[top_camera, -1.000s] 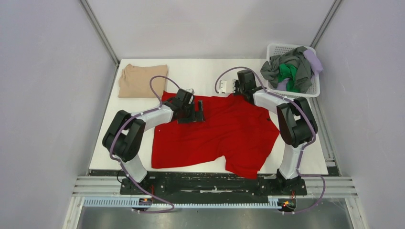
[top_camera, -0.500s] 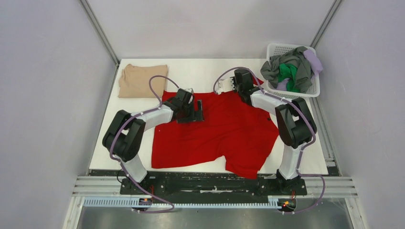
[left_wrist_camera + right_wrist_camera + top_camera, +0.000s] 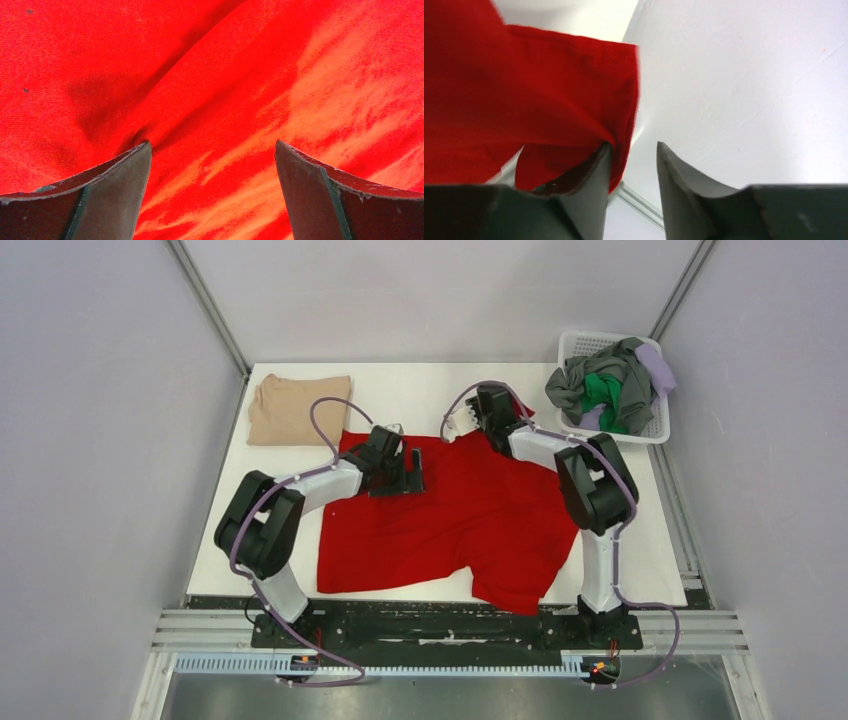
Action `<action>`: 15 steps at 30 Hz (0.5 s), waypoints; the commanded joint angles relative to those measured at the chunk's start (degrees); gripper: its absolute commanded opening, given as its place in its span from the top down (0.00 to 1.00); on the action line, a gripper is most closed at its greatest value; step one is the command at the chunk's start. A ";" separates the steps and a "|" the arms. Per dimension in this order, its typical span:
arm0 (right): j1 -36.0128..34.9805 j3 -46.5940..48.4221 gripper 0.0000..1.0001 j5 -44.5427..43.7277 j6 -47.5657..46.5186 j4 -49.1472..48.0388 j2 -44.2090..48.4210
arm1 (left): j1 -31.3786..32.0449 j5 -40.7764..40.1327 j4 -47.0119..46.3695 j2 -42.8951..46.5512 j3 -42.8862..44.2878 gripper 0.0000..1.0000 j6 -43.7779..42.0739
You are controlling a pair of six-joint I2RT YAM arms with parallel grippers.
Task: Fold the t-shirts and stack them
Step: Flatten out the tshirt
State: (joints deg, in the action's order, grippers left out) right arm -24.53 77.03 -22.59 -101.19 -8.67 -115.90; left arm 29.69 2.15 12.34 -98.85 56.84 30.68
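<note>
— What sits far left?
— A folded beige t-shirt, at the table's far-left corner.
— And the left gripper?
— Spread wide, tips down on the red t-shirt lying mid-table.
— The right gripper?
— At that shirt's far edge, jaws slightly apart, red hem draped over one finger. Rightmost, the white basket holds the grey, green and lavender shirts.
</note>
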 commanded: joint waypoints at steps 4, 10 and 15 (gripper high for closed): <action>0.10 13.99 0.32 -1.51 4.45 -31.82 -15.38 | -0.91 -4.58 5.15 1.28 2.15 0.00 -0.57; 1.77 17.77 0.02 -3.34 9.06 -46.63 -17.69 | -0.95 -5.18 4.49 5.51 1.48 0.00 -0.50; 5.22 14.26 0.02 16.91 28.24 -24.17 -10.73 | -0.95 -5.31 3.63 8.81 -0.42 0.00 0.13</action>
State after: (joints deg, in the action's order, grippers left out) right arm -21.96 91.70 -19.42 -89.60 -40.53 -133.25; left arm 28.95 -1.54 16.93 -94.52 57.58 30.65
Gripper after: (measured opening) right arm 0.980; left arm 0.994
